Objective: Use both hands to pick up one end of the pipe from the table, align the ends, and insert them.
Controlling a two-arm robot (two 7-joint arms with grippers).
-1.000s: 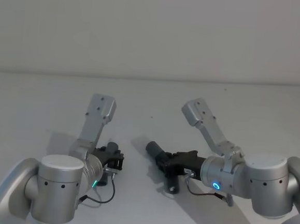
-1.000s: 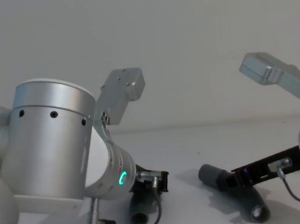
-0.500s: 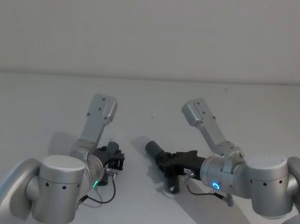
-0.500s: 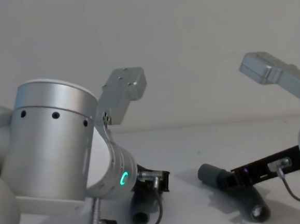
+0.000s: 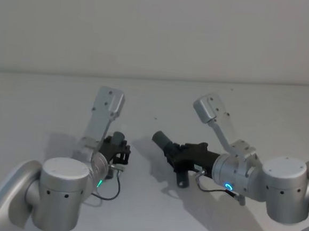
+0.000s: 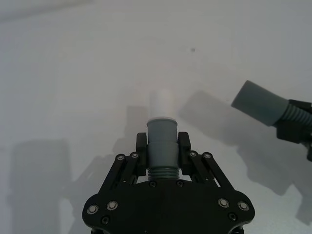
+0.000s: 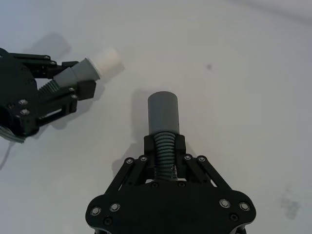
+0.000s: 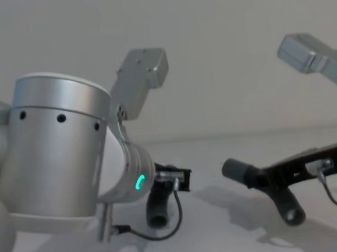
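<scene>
Two hose pieces now hang apparently clear of the table (image 5: 38, 95), both raised within the last second, so aligning can begin. The right gripper (image 7: 164, 146) clamps the ribbed piece (image 7: 164, 139); the left gripper (image 6: 162, 148) clamps the plugged piece (image 6: 161, 134). The open cuff (image 7: 163, 112), the sole receptacle, holds nothing: the white tip (image 6: 162, 103) sits apart.

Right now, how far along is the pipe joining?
Done: the left gripper is shut on the white-tipped piece, the right gripper on the open-cuff piece. In hand: alignment; the white tip and grey cuff are apart, not lined up. Left: line them up and insert.
</scene>
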